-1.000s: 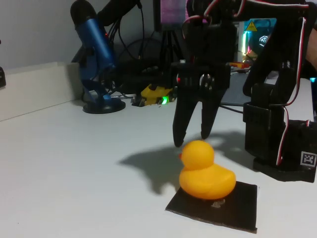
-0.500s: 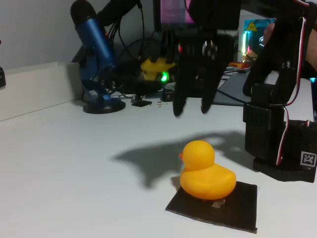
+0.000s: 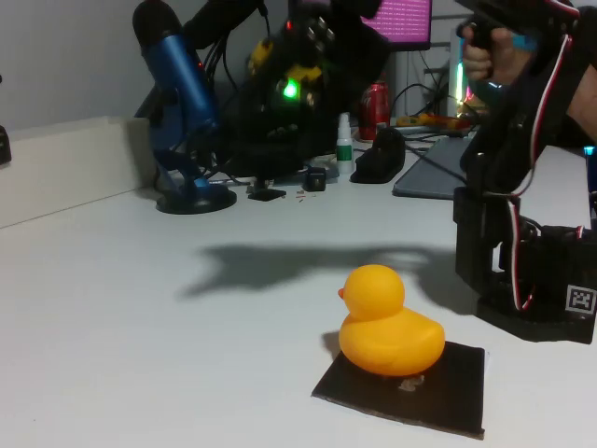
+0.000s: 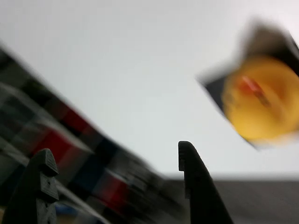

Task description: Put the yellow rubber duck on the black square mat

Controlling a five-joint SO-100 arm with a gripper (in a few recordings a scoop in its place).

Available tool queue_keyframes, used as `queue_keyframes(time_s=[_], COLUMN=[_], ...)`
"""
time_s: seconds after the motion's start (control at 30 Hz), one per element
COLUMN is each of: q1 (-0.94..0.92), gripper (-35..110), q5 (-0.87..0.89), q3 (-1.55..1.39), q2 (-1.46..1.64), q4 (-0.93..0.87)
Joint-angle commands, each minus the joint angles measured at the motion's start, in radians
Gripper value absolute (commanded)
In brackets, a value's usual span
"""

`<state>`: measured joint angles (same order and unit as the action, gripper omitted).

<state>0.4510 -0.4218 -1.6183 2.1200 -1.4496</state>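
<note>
The yellow rubber duck [image 3: 387,322] sits upright on the black square mat [image 3: 457,373] near the table's front, its beak pointing left. It rests over the mat's left half. In the wrist view the duck [image 4: 261,105] shows blurred at the upper right, with the mat [image 4: 273,39] under it. My gripper [image 4: 117,182] is open with nothing between its two dark fingers, and it is well away from the duck. In the fixed view the arm's wrist [image 3: 312,56] is a dark blur raised high behind the duck, a green light glowing on it.
The arm's base [image 3: 522,271] with a square marker tag [image 3: 581,301] stands right of the mat. A blue microphone [image 3: 177,103] stands at the back left. Behind are a red can [image 3: 375,98], a small bottle [image 3: 344,135] and cables. A person's hand [image 3: 490,51] shows at the top right.
The gripper has risen from just above the duck's head and swung up and back to the left. The duck stays on the mat, untouched.
</note>
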Motion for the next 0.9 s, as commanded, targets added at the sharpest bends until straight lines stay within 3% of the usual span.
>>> queue_keyframes(time_s=[0.0,0.23,0.57,0.87], q1=[-0.222,-0.522,-0.548,-0.548], gripper=[30,17,10,9], q5=[0.035,0.302,0.35,0.35], q3=[0.017,-0.067,-0.741,-1.117], q2=[0.061,0.144,0.644,0.887], q4=[0.063,0.213,0.549,0.615])
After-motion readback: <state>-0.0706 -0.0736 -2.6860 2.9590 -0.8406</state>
